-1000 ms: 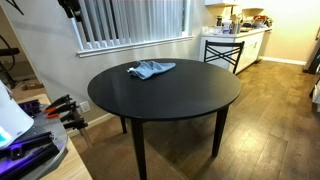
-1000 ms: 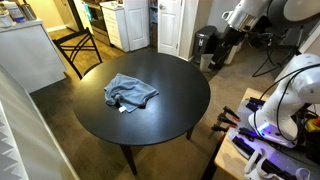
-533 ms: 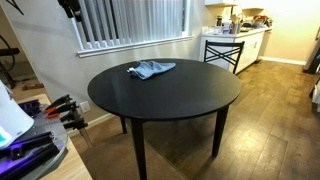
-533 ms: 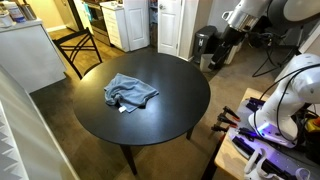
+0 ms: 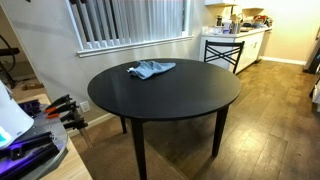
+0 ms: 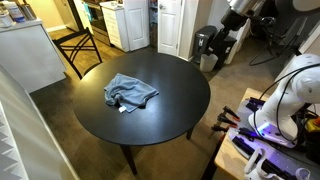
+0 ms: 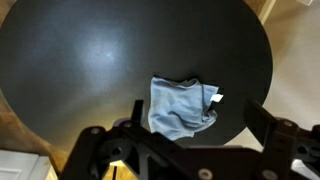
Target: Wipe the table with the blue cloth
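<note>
Between the spread, empty jaws, well below, lies the blue cloth (image 7: 182, 107).

In an exterior view, the arm (image 6: 243, 8) at the upper right of the frame has glossy white shells broken by a black joint section, with what looks like a thin dark cable (image 6: 262, 55) below it. In the wrist view, the gripper (image 7: 180, 150) along the bottom edge is matte black and angular, with a yellowish glint at lower left.
</note>
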Action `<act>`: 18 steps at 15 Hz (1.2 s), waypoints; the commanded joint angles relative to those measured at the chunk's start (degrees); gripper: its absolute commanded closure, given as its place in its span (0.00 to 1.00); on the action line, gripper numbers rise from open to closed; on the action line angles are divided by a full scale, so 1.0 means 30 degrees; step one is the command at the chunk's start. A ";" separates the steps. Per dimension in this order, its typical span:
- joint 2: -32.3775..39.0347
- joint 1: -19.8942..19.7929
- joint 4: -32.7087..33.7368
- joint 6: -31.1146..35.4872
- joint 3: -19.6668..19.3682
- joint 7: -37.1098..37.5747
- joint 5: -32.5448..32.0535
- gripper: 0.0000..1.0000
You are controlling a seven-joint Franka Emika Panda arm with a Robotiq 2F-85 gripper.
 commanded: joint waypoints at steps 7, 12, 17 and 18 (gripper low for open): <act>0.6878 -0.2310 0.5216 0.2967 0.2029 0.1660 -0.3420 0.00; 1.1577 -0.2842 0.6858 0.5197 0.2518 0.3998 -0.5674 0.00; 1.4842 -0.2056 0.7451 0.6352 0.1841 0.5474 -0.6722 0.00; 1.5324 -0.1899 0.7437 0.6533 0.1659 0.5589 -0.6699 0.00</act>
